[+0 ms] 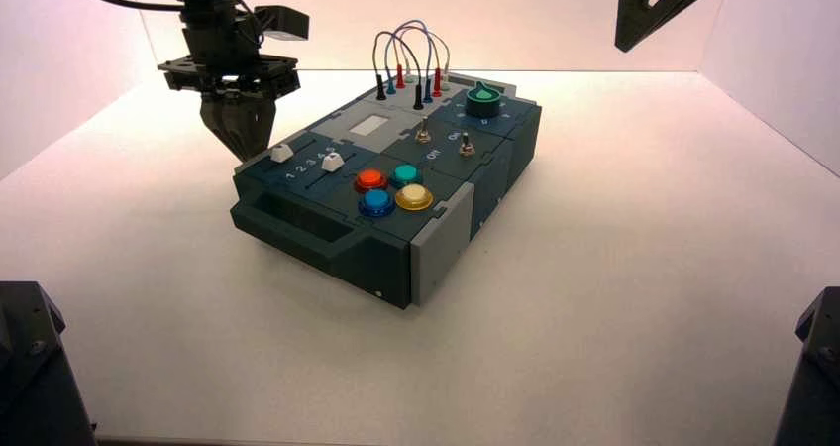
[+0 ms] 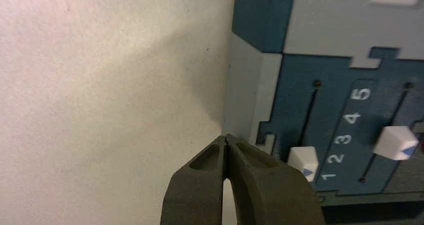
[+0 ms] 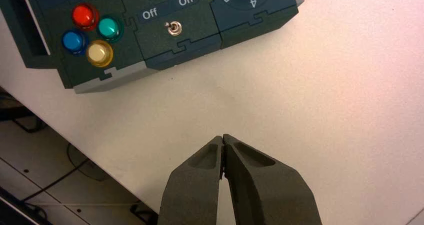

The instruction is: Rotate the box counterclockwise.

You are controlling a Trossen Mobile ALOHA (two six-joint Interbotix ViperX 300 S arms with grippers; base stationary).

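Box: on the pale tabletop, left of centre in the high view, lying flat and set at a slant. Handle end near, wire end far.

Materials: matte dark teal and grey casing, hard plastic in look; slabs joined by jigsaw-shaped seams. Near end has a long handle slot. Four glossy round buttons (red, green, blue, yellow) sit near that end; two white faceted sliders beside them, the outer one between 1 and 2. Metal toggle switches mid-box, round green knob farther along.

Left gripper: low at the box's left long side, near the slider corner, fingers closed together, nothing held. Contact with the wall: cannot tell.

Right gripper: above the tabletop on the box's right, well apart from it, fingers closed, nothing held.

Surroundings: thin looped wires arch up at the far end; the left arm stands upright along the left side. Pale walls behind; floor with dark cables past the table edge.
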